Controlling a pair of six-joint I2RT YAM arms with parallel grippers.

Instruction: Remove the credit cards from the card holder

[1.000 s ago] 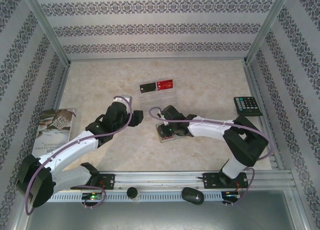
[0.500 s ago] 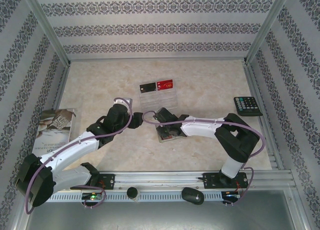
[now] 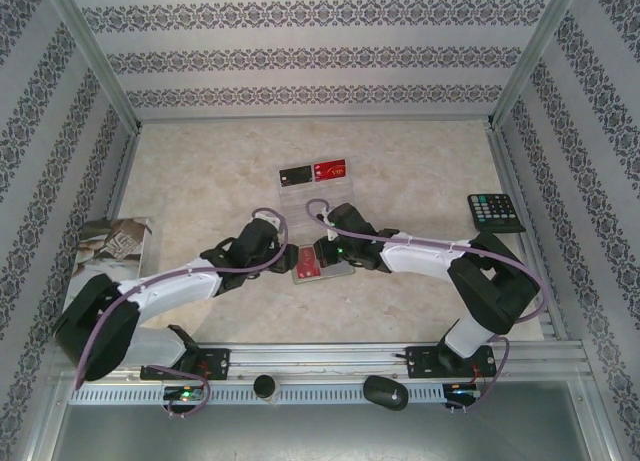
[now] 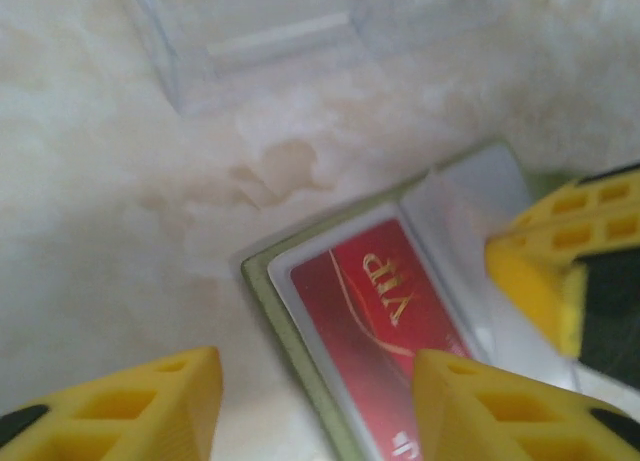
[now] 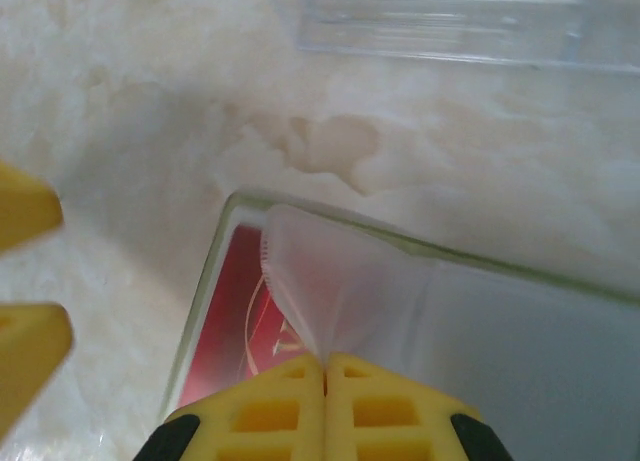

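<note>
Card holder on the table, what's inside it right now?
A red card with gold VIP lettering lies in the open card holder, under a clear sleeve that the right gripper pinches. Anything beneath that card is covered.

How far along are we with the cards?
Done: a black card and a red card lie in a clear tray beyond the holder. In hand: the right gripper is shut on the holder's clear flap; the left gripper is open at its corner. Left: the VIP card sits inside.
</note>
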